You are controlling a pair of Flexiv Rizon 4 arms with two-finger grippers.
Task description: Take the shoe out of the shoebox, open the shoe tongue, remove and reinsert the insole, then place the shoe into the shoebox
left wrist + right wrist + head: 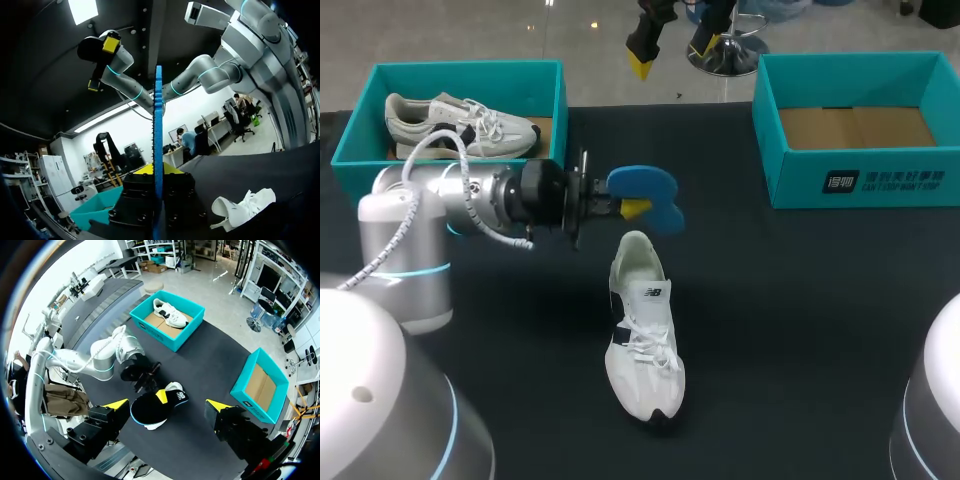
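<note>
Left gripper [632,208] clamped on the blue insole [642,182] | white shoe [642,340] lies on the table [800,300] just below it, heel opening nearest the insole, toe toward the robot | right gripper [672,52] spread wide, raised well beyond, so the left arm is nearer

White shoe [642,345] upright mid-table; blue insole [640,182] held above heel; teal shoebox [800,178] open.

Even light falls from above. The shoe [642,340] shows bright on the dark table [800,330]; the left wrist view is dimmer.
</note>
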